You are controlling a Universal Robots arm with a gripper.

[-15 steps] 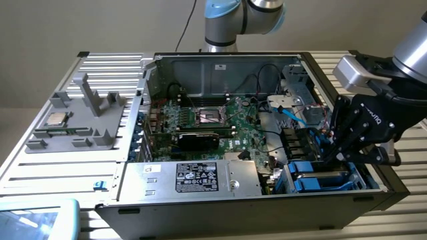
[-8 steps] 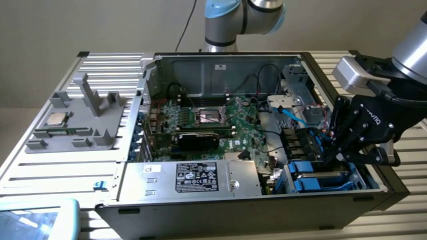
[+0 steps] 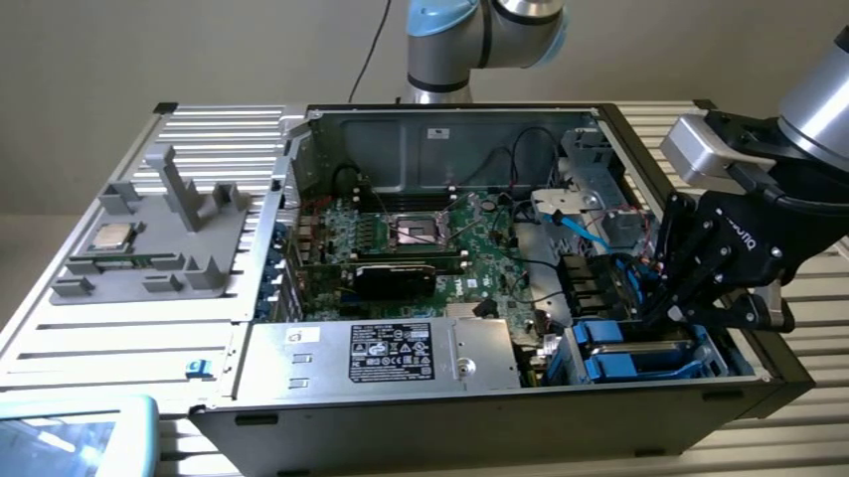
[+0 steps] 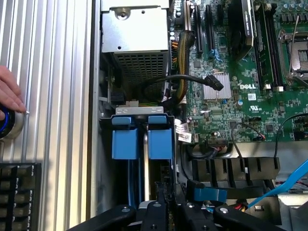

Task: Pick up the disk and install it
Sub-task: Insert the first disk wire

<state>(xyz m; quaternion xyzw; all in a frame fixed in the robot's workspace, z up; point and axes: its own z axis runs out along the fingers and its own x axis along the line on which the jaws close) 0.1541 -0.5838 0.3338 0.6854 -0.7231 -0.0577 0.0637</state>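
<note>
While I watch from far away, I see the arm's gripper (image 3: 663,316) low inside the open computer case (image 3: 464,409), at the corner on the exterior view's right. It hangs right over the drive bay. The pincer is nearly closed, but I cannot tell if it is holding anything, because its black parts hide the tips.

The disk (image 3: 623,360) is in that drive bay, just below the gripper. I mostly see its bright blue frame. In the wrist view the gripper (image 4: 161,211) is close to the disk (image 4: 160,139), and two blue pieces stand side by side with a thin silver strip between them. I cannot tell if the gripper touches the blue frame.

Beside the bay lies the green motherboard (image 3: 438,248), flat on the floor of the case. A big silver box with a black label (image 3: 392,353) sits near the front wall of the case, to the exterior view's left of the bay. A thin blue cable (image 3: 584,227) runs above the bay.

Outside the case, on the slatted metal table (image 3: 119,338), stands a grey tray (image 3: 159,248) with a small square silver chip (image 3: 113,237) on it, well apart from the gripper.

A person's hand (image 4: 9,94) rests on a round thing with a blue ring (image 4: 7,124) on the table.
</note>
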